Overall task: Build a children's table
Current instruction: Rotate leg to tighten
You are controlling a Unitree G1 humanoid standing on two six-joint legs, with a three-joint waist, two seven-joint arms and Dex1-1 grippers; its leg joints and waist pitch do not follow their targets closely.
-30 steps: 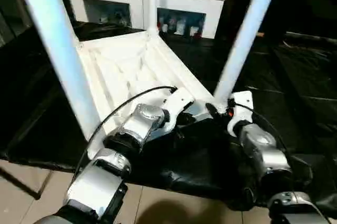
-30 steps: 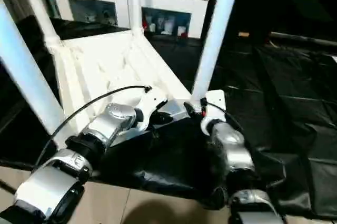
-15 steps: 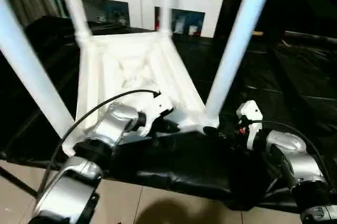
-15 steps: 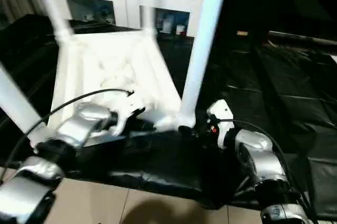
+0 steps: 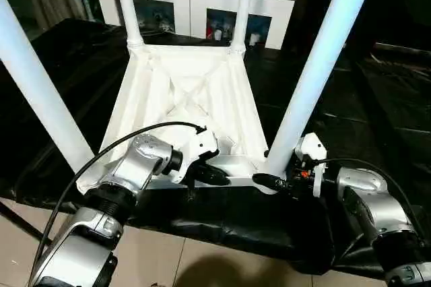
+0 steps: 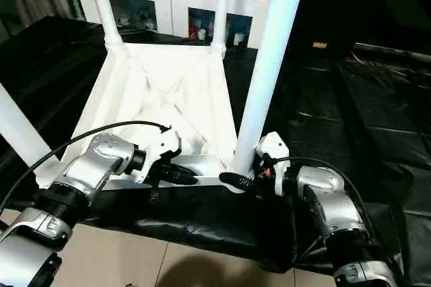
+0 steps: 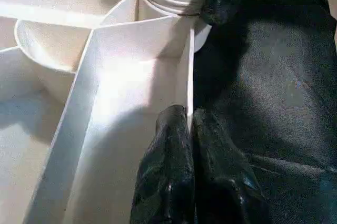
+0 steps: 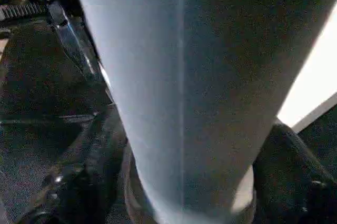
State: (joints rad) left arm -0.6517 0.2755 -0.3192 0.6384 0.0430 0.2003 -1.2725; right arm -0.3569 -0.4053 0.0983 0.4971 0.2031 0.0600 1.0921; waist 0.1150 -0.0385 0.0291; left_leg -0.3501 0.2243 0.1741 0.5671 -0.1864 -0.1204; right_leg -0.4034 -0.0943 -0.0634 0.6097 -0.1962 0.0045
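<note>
Left eye view: small all-white plastic children's table [image 5: 195, 98] lies upside down on the black-covered work table [image 5: 397, 112], ribbed underside up, four tapered tube legs standing upright, its near rim along the work table's near edge. My left forearm reaches fwd & inward from the near-left, wrist bent toward the middle; left gripper [image 5: 219, 176] pinched shut on the near rim wall of the children's table, approx mid-rim. Left wrist view: my two black fingers [image 7: 168, 176] squeezed together w/ the thin white wall edge between them. My right forearm comes in from the near-right, wrist turned hard inward so the right gripper [image 5: 269, 180] lies level, pointing left at the near-right leg [image 5: 316, 65]. Right wrist view: a finger either side of that leg's base at the corner socket, jaws spread round it; can't tell if they press on it. White cabinet w/ glass doors [image 5: 195, 4] behind the far edge.
</note>
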